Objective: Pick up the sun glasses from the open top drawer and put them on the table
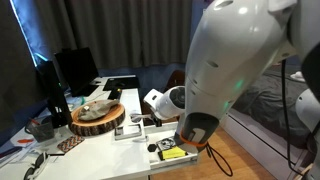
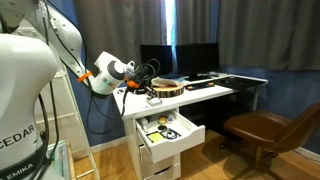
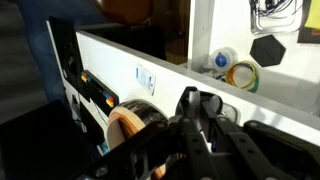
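My gripper (image 3: 190, 98) is shut, and a thin dark glossy piece, seemingly the sun glasses (image 3: 223, 108), shows at its fingertips. In both exterior views the gripper (image 2: 140, 88) (image 1: 151, 115) hangs well above table height by the end of the white table (image 2: 205, 94) (image 1: 112, 135), above and apart from the open top drawer (image 2: 188, 134) (image 1: 196, 158). The drawer holds a flat yellow-and-black item (image 2: 155, 124) (image 1: 172, 153) and small bits.
A round wooden slab (image 2: 167, 88) (image 1: 97, 117) lies on the table close to the gripper. Monitors (image 2: 180, 60) stand behind it. Tape rolls (image 3: 236, 70) and a black block (image 3: 267, 48) lie in the open drawer. A brown chair (image 2: 262, 128) stands beside the desk.
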